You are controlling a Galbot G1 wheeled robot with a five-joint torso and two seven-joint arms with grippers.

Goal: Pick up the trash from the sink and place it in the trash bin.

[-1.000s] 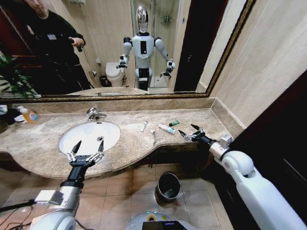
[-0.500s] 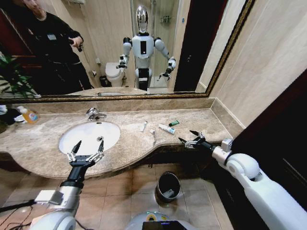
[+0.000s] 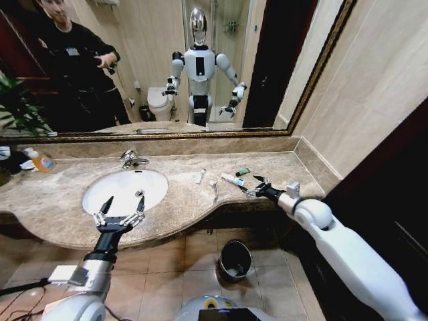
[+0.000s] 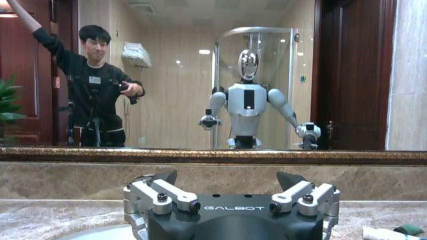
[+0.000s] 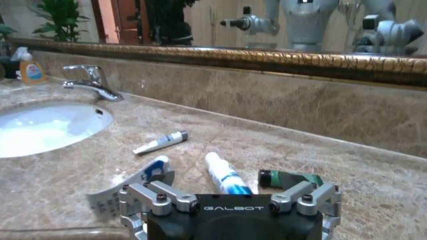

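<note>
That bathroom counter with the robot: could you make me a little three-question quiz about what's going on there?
1. True or false: the trash bin stands on the counter beside the sink.
2. Which gripper is nearest the white-and-green tube? A) left gripper B) right gripper
3. Fill in: the bottle of orange liquid with a blue-and-white label stands on the counter at the robot's far ____.

Key
1. False: it stands on the floor below the counter's edge.
2. B: it hovers open just beside the tube, while the left gripper hangs open at the sink's near rim.
3. left
</note>
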